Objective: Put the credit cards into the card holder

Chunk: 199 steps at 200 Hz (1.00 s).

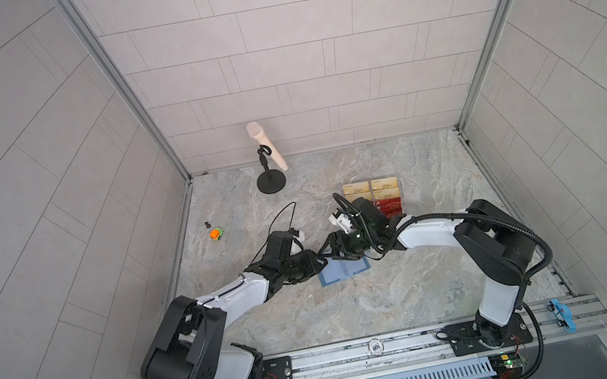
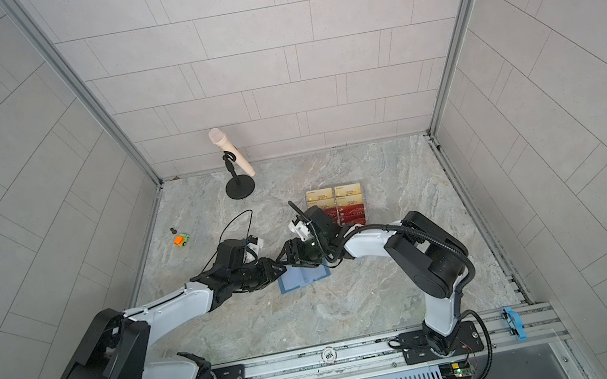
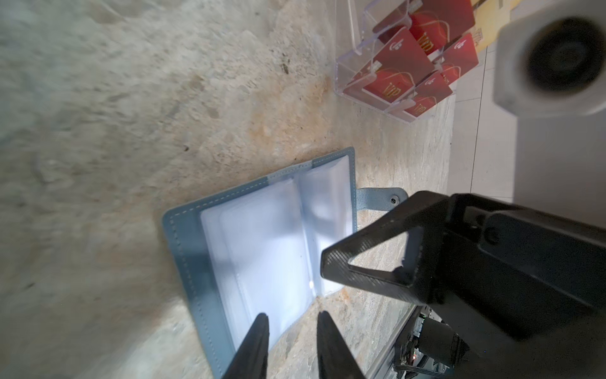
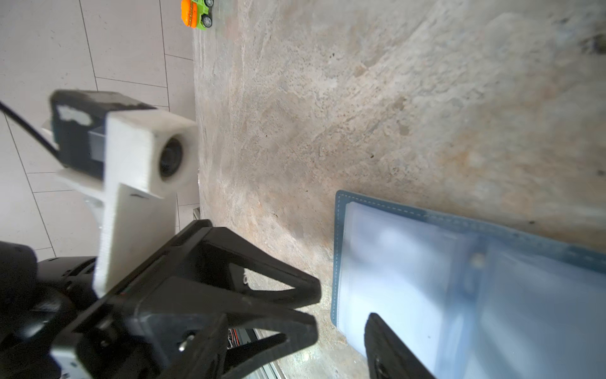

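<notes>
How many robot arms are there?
2. The left arm comes in from the left side and the right arm from the right side. Both reach toward the open card holder between them. None looks hidden.

Soft, even light in both top views — shadows barely there, straight lines bowing toward the edges. In the wrist views the worktop (image 3: 131, 131) smears with motion blur, white glare washes out the card holder (image 3: 185, 236) sleeves — and the close-up camera (image 3: 557, 59) is partly out of focus.
</notes>
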Available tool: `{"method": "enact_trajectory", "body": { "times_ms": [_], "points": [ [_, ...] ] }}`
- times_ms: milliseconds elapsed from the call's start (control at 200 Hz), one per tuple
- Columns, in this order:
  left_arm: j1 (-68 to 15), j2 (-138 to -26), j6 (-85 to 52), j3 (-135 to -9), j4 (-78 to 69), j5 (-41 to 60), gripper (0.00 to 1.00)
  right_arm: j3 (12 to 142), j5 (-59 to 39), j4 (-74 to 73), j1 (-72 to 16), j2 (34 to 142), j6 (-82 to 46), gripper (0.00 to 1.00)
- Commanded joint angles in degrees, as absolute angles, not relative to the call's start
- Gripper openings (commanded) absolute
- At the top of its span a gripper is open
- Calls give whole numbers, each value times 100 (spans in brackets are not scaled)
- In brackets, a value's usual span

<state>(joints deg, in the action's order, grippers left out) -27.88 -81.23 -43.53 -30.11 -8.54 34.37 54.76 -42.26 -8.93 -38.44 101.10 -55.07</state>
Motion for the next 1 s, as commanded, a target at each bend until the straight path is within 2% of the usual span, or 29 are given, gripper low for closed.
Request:
{"method": "enact_trajectory", "body": {
  "times_ms": [0, 240, 345, 681, 991],
  "points": [
    [-2924, -8397, -4368, -3289, -1143, 3567, 27, 5378, -4066, -617, -3732, 9889, -5322, 67],
    [-3248, -8965, -4150, -3728, -612, 3324, 20, 5332, -3776, -36, -3519, 10066, -4678, 55],
    [-3257, -9013, -4015, -3765, -307, 3087, 19, 5382, -3735, 139, -3501, 10237, -4503, 45],
    [-3256, -9221, -3152, -4008, 1033, 2438, 16, 5393, -3064, 1237, -3498, 10236, -3763, 42],
    [-3239, -9423, -2705, -4265, 1399, 2496, 17, 5131, -3202, 1274, -3633, 9899, -3919, 45]
  ]
}}
